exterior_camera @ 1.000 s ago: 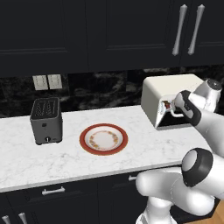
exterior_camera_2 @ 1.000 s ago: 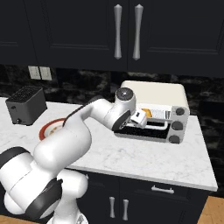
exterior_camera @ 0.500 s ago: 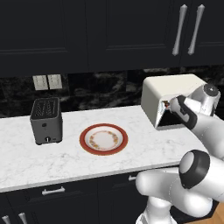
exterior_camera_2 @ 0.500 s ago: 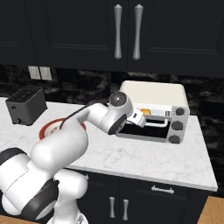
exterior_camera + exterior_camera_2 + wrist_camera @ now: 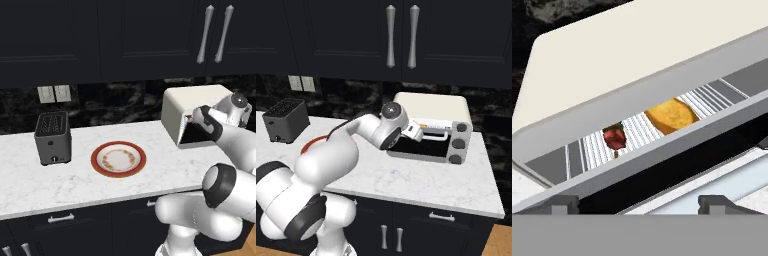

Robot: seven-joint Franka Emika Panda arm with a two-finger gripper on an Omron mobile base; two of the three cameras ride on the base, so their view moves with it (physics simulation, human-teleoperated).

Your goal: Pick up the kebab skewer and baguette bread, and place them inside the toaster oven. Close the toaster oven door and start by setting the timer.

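Observation:
The cream-white toaster oven stands at the right end of the counter. Its door is tilted up, leaving a narrow gap at the top. Through that gap the hand view shows the golden-orange baguette bread and the red and green end of the kebab skewer, both lying on the wire rack. My gripper is pressed close against the door's upper edge by the silver handle bar. It is open, its fingertips wide apart and holding nothing.
A red-rimmed plate lies mid-counter, and a dark slot toaster stands at the left. Three grey knobs run down the oven's right side. Dark upper cabinets hang above the oven.
The door has swung up from partly open to almost shut. My gripper has risen and moved in toward the oven with it.

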